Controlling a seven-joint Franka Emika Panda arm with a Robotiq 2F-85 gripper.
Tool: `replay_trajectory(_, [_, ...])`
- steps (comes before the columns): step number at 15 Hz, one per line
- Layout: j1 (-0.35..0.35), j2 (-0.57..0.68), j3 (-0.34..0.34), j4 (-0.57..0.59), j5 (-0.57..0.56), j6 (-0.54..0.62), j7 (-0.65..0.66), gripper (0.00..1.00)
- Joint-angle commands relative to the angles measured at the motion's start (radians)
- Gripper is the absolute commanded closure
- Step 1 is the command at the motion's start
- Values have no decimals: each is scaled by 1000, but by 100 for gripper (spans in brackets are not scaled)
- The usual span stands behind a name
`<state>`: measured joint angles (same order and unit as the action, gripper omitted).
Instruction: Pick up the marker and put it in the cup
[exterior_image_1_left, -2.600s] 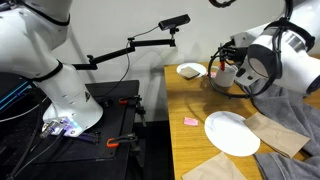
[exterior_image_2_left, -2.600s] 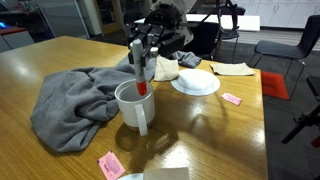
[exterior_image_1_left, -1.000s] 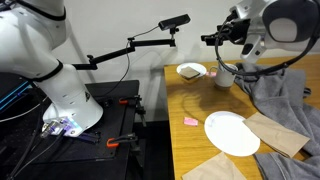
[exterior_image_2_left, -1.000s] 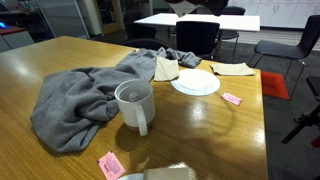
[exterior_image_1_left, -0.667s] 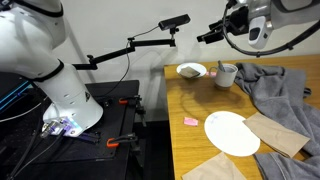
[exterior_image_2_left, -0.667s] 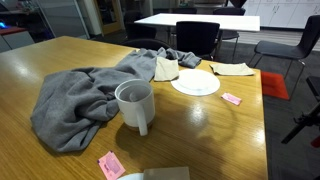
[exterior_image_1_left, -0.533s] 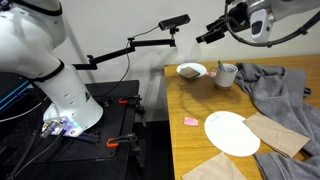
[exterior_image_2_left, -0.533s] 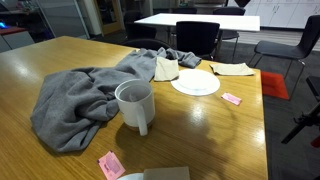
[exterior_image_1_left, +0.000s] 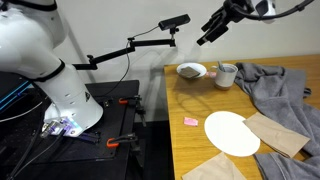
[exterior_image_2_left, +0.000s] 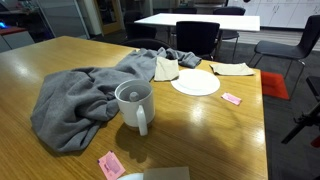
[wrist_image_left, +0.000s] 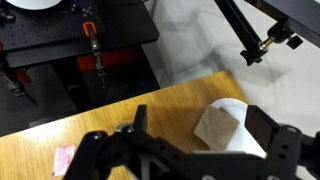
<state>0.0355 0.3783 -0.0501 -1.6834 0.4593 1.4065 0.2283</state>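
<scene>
The cup, a white mug with a side handle, stands on the wooden table beside a grey cloth. The marker is in the mug; its end is visible. In an exterior view my gripper hangs high in the air, well above and to the left of the mug, and is out of frame in the exterior view that shows the mug up close. In the wrist view the gripper is open with nothing between its dark fingers, far above the table.
A shallow bowl sits next to the mug. A flat white plate, a brown napkin and pink packets lie on the table. A camera boom stands off the table's edge.
My arm has lifted up and away from the mug to the top of the view. The jaws opened. The mug and the cloth have not moved.
</scene>
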Motion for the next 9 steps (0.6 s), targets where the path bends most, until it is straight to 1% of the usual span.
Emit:
replay_trajectory(1, [9,-105,14,-101,-121,75,-51,0])
replay_trajectory(4, [2,-143,24,-135,-196,115,-86,0])
replay_trajectory(5, [-9,-82,28,-70,-160,69,-51,0])
replay_trajectory(9, [-10,-81,28,-75,-165,72,-54,0])
